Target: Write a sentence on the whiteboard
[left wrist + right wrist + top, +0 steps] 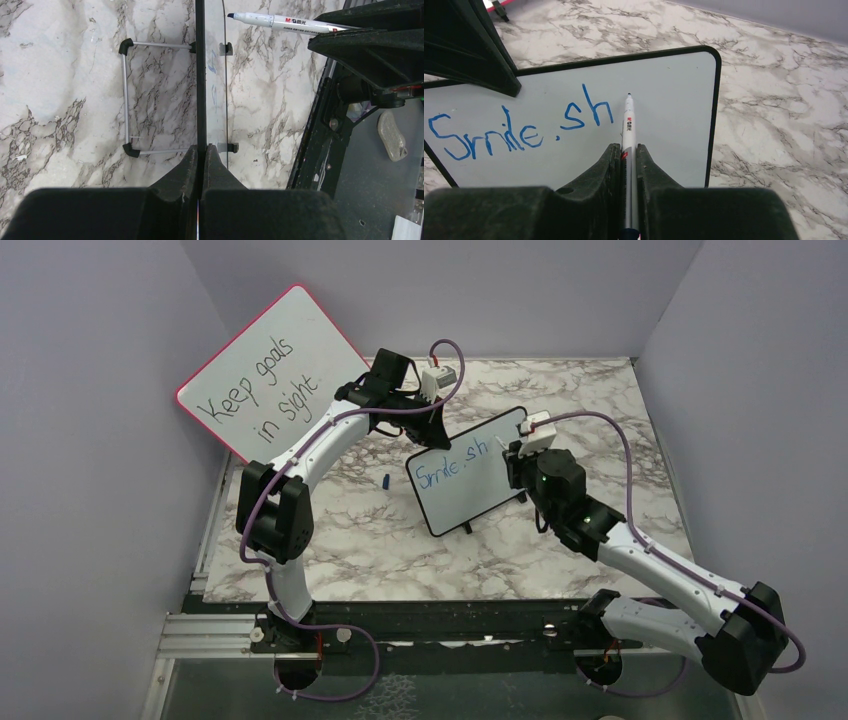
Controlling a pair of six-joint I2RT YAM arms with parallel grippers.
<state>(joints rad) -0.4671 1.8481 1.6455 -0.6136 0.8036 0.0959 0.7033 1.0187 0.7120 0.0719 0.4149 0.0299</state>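
At the whiteboard (465,480), left fingers (187,165) pinch its top edge; right fingers (610,165) clamp the marker (628,125).

Soft, even light fills all three views, bright and uniform across the walls. Shadows on the marble surface (400,540) are faint with blurred edges, deepest beneath the arms. The whiteboard (664,100) is evenly lit, its blue writing (519,125) sharp and the pen (629,125) label legible. Nearest each wrist lens, the left end effector (200,148) and right end effector (628,147) are dark, slightly soft masses.
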